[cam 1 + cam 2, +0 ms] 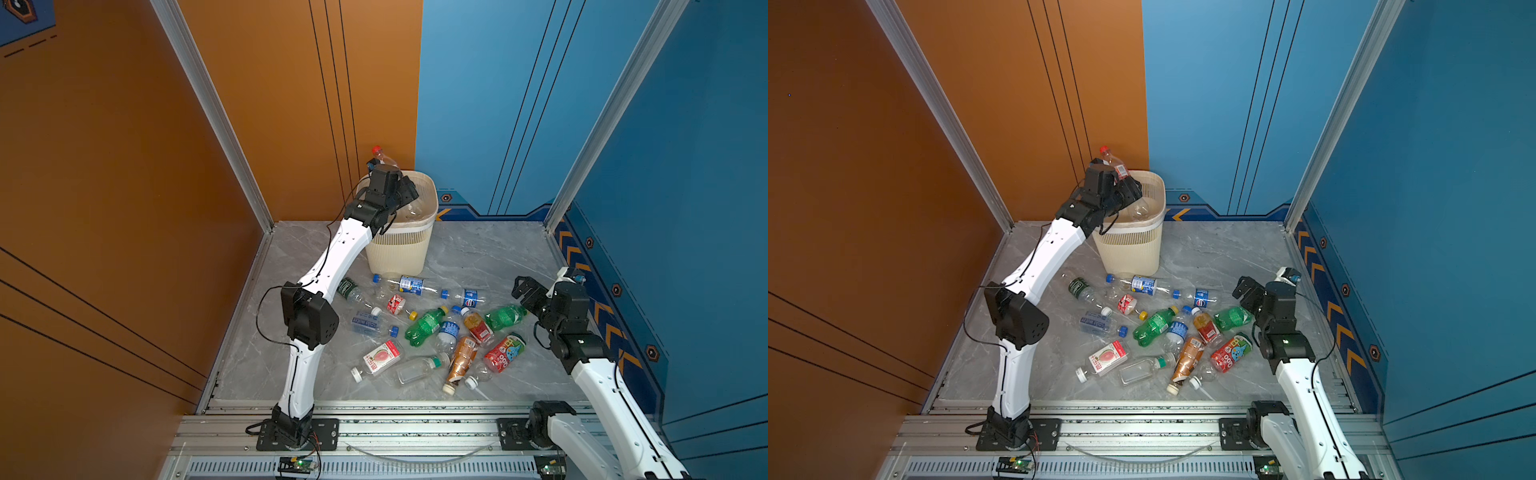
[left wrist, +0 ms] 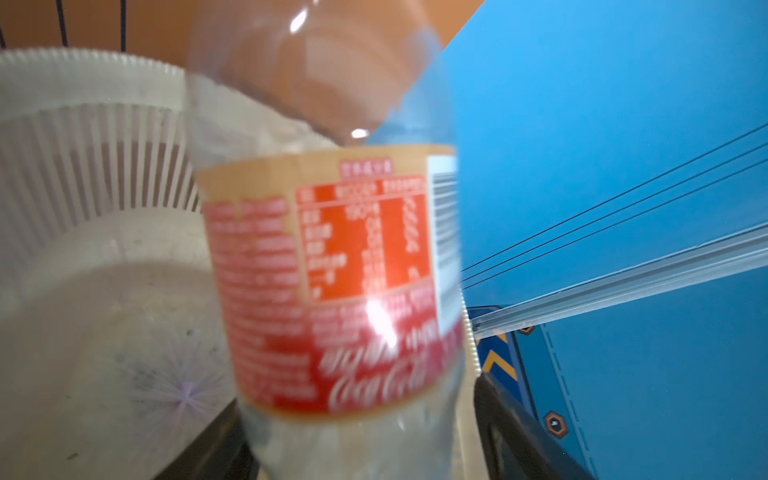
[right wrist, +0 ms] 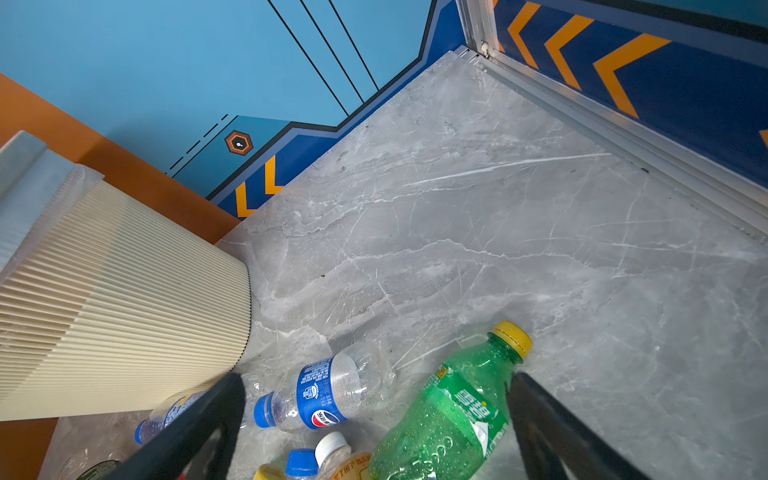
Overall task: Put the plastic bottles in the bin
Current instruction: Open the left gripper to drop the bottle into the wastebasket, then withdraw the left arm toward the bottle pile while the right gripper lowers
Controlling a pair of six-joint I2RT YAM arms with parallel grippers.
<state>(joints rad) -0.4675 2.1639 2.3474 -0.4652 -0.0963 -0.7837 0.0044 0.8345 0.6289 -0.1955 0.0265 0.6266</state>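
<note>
**1. Left edge.** The orange wall (image 1: 124, 166) closes the desk (image 1: 478, 253) on the left. Only a narrow bare strip lies between this wall and the left arm.

**2. Bin.** The bin (image 1: 399, 249) stands upright at the rear desk edge, against the orange wall and just beside the blue wall (image 1: 540, 124).

**3. Left tool.** The left tool (image 1: 404, 192) is positioned over the bin opening, jaws released.
- The Coca-Cola bottle (image 1: 384, 160) stands tilted between the jaws, red cap uppermost, above the rim.
- The left wrist view, which is blurred, shows its red label and a strip of bin rim between the bottle and one finger (image 2: 519, 424).
- Both top views show a clear rounded bottle part inside the opening. Whether it is the same bottle cannot be told.

**4. Centre.** The plastic bottles (image 1: 446, 332) lie on their sides in front of the bin, many touching or overlapping.
- Bottles on the desk: at least thirteen.
- Green: two, the left green bottle (image 1: 426, 326) and the right green bottle (image 1: 505, 316).
- Bins: one.

**5. Right side.** The right tool (image 1: 524, 289) hovers just beside the right green bottle, jaws spread wide, grasping nothing.
- The right wrist view shows this bottle's yellow cap, which the top views do not show.
- Bare desk extends from the bin rightward to the blue wall.
</note>
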